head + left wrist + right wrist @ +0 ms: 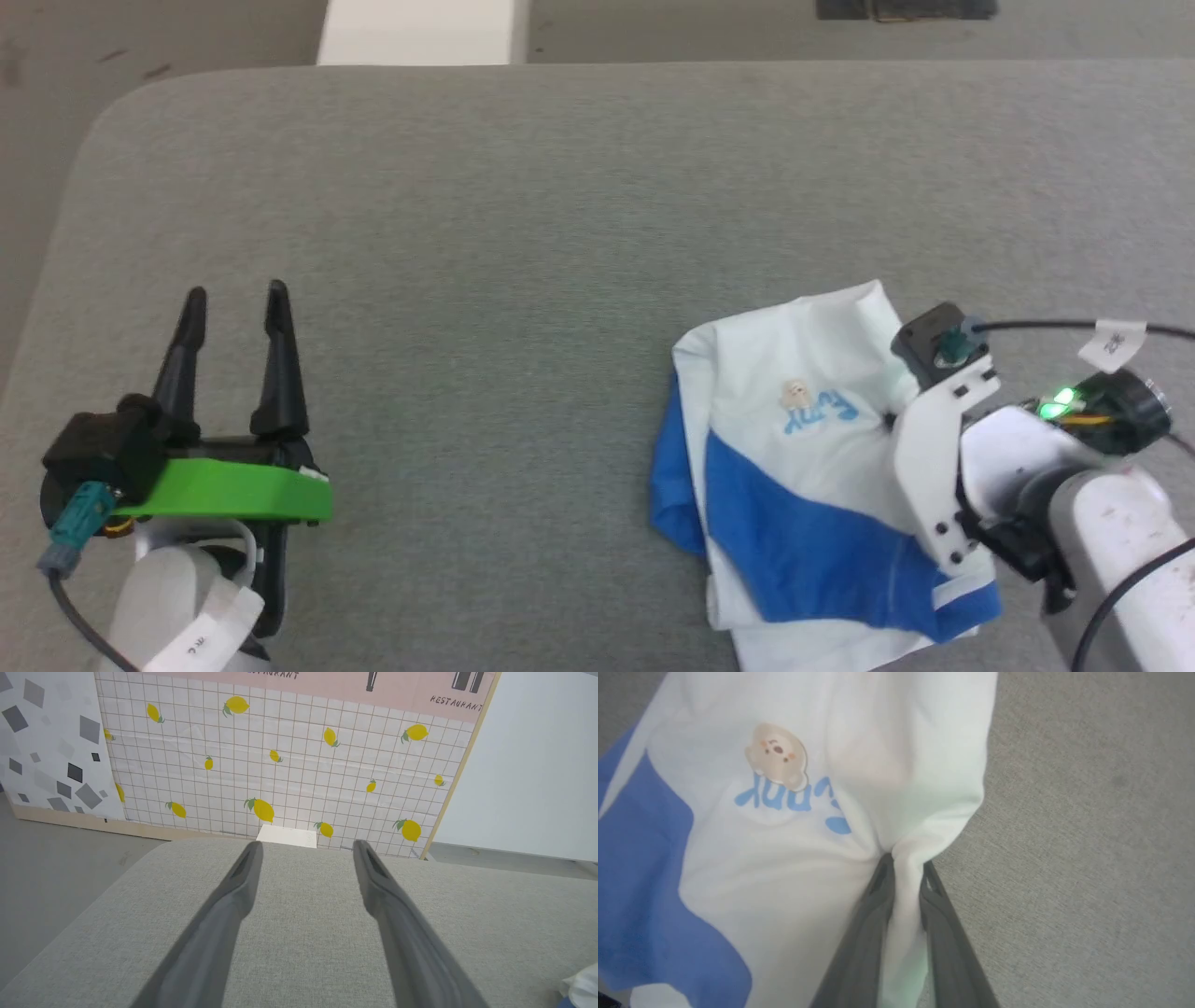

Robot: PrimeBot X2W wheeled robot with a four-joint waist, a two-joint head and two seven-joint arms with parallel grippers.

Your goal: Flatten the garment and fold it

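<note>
Presently: left jaws, spread wide and empty, held over the bare grey table, well apart from the work, likely reserved for a second corner. Right jaws, pinching a white fold of the garment, which lies crumpled around and just left of them, probably for pulling flat.

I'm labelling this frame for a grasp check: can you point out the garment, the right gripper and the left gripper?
garment (803,532), head view, on its blue band.
right gripper (906,863), right wrist view, between fingertips pinching white cloth.
left gripper (236,291), head view, gap between its open fingertips.
</note>
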